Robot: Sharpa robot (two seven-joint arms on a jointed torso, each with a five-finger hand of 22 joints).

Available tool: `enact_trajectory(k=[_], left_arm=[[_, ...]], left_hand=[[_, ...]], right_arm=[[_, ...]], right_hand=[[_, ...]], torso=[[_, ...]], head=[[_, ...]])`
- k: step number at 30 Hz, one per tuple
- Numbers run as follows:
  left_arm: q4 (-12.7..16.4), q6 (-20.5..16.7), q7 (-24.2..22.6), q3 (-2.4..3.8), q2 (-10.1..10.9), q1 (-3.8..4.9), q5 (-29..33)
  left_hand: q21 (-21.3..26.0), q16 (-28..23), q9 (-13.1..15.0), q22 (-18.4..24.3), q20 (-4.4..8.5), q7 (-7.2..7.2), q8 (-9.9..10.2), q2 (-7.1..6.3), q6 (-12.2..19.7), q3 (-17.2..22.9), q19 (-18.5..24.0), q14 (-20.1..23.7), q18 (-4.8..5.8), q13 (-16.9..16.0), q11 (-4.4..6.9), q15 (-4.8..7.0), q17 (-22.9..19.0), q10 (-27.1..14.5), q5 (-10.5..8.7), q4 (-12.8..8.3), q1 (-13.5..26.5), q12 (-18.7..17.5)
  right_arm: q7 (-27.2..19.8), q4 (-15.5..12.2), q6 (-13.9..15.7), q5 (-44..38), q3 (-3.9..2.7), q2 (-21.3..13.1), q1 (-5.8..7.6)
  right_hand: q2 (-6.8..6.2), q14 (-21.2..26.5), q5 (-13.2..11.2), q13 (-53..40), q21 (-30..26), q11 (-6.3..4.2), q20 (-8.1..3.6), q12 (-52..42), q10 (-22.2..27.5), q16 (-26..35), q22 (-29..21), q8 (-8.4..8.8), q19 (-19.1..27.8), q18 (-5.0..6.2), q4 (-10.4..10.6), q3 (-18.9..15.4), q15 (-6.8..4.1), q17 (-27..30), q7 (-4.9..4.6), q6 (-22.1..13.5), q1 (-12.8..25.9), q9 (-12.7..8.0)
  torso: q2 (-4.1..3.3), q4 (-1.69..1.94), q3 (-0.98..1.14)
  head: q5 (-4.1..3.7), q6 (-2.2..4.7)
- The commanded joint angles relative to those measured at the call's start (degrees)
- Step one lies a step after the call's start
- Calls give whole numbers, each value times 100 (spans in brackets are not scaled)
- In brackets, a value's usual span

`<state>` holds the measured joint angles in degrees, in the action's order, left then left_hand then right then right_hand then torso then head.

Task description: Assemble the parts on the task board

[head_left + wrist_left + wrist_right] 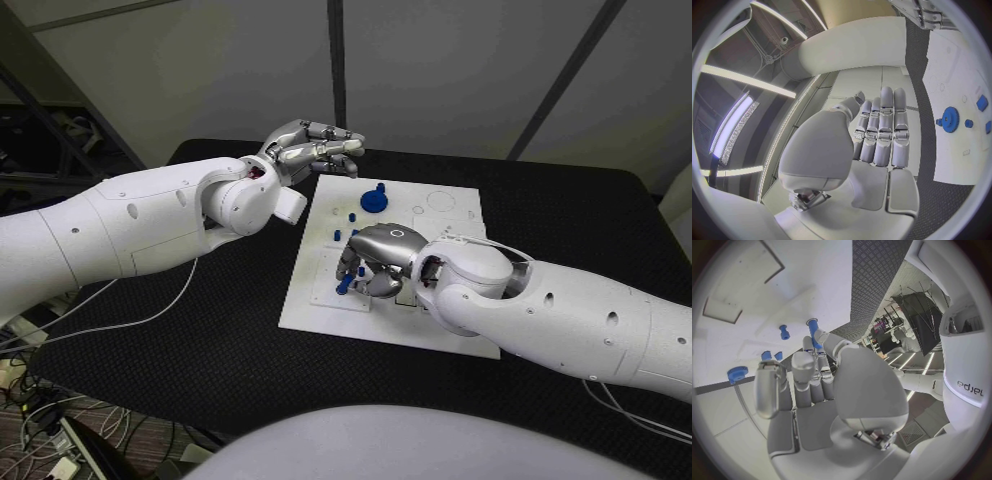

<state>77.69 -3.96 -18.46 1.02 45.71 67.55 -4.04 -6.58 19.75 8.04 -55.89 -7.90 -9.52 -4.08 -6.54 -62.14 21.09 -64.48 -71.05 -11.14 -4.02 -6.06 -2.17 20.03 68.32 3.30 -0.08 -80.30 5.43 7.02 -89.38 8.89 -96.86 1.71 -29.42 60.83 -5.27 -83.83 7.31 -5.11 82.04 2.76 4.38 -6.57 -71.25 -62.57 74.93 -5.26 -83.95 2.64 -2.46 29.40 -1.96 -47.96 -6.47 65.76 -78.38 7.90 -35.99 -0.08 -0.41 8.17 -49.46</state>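
Task board (325,295) unlabelled; right hand (378,257) pinches blue peg (812,330).

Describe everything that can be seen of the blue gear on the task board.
The blue gear is a toothed disc, apparently plastic, with a small knob beside it in the left wrist view. It lies flat on the far part of the white task board. Neither hand touches it; the left hand hovers beyond the board's far edge.

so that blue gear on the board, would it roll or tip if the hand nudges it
Probably neither: the blue gear looks to lie flat on the task board, so a nudge would likely slide it. Its toothed rim should give fingers some bite. It looks like small rigid plastic, so probably light. The left hand hovers nearby, holding nothing.
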Motion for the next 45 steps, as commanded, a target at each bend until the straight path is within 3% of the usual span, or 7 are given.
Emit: enact_trajectory(k=[1, 11, 17, 29, 40, 43, 45], left_arm=[[4, 73, 2, 6, -9, 8, 27], [9, 73, 10, 6, -2, 8, 27], [15, 76, 26, 6, 5, 9, 27], [4, 158, 48, 5, -5, 9, 27], [-39, 256, 107, -7, 5, 5, 26], [-31, 264, 106, -10, 21, 4, 26], [-16, 261, 98, -11, 47, 0, 26]], left_hand=[[39, -29, 10, 8, 9, 15, 12, 62, 40, -16, -35, -27, 90, 6, 4, 4, 7, -26, -38, -4, -3, -34], [39, -29, 10, 8, 9, 15, 12, 62, 40, -16, -35, -27, 90, 6, 4, 4, 7, -26, -38, -4, -3, -34], [44, -36, 9, 14, 8, 13, 13, 61, 44, -23, -36, -28, 91, 7, 3, 2, 9, -29, -39, -2, 3, -35], [56, -51, 7, 26, 7, 10, 19, 48, 57, -37, -36, -25, 92, 8, 0, 0, 10, -40, -39, -9, 5, -40], [74, -77, 5, 41, 4, 6, 24, 30, 75, -53, -31, -12, 94, 9, -5, -5, 11, -54, -39, -27, -3, -47], [74, -77, 5, 41, 4, 6, 24, 30, 75, -53, -31, -12, 94, 9, -5, -5, 11, -54, -39, -27, -3, -47], [74, -77, 5, 41, 4, 6, 24, 30, 75, -53, -31, -12, 94, 9, -5, -5, 11, -54, -39, -27, -3, -47]], right_arm=[[54, 12, -164, -126, 43, 36, 8], [161, 92, -350, -308, 127, 133, 8], [-1, 97, -104, -204, 136, 149, 8], [-255, -11, 634, -59, 139, 82, 7], [-398, -509, 1254, 244, 136, -479, 11], [-227, -810, 1123, 461, 128, -906, 35], [-62, -996, 1039, 598, 102, -1214, 65]], right_hand=[[13, 17, 19, -9, -31, 24, -20, 22, 6, 27, 957, -11, -221, -60, 13, -17, 0, -4, -17, 24, 32, 78], [-20, 48, 0, 8, -132, 59, -5, 118, 103, 88, 893, 61, -170, -36, 26, -42, 24, 97, -43, -69, 88, 85], [-270, 184, -116, 154, -649, 303, 155, 312, 920, 393, 559, 181, 87, 75, 38, -49, 254, 540, -252, -614, 217, -29], [-403, 421, -387, 134, -1427, 482, 326, 197, 2064, 937, 39, 164, 434, 245, 111, -623, 371, 1336, -67, -1165, -25, -274], [-425, 484, -379, 114, -1653, 457, 320, -44, 2063, 1129, -125, 149, 509, 290, 266, -844, 357, 1624, -110, -1174, -207, -343], [-336, 429, -389, 32, -1548, 352, 272, -388, 1537, 1072, -61, 101, 443, 269, 367, -846, 287, 1564, -300, -1021, -139, -335], [-323, 339, -396, -62, -1336, 267, 233, -676, 1007, 915, 78, 55, 335, 222, 441, -836, 236, 1366, -272, -877, -45, -314]], torso=[[-1, 3, 0], [5, -2, -4], [4, -1, -2], [8, -6, -2], [21, 0, -5], [21, -9, -9], [22, -32, -7]], head=[[0, -13], [15, -34], [17, -33], [29, -14], [-55, 50], [-123, 83], [-153, 99]])
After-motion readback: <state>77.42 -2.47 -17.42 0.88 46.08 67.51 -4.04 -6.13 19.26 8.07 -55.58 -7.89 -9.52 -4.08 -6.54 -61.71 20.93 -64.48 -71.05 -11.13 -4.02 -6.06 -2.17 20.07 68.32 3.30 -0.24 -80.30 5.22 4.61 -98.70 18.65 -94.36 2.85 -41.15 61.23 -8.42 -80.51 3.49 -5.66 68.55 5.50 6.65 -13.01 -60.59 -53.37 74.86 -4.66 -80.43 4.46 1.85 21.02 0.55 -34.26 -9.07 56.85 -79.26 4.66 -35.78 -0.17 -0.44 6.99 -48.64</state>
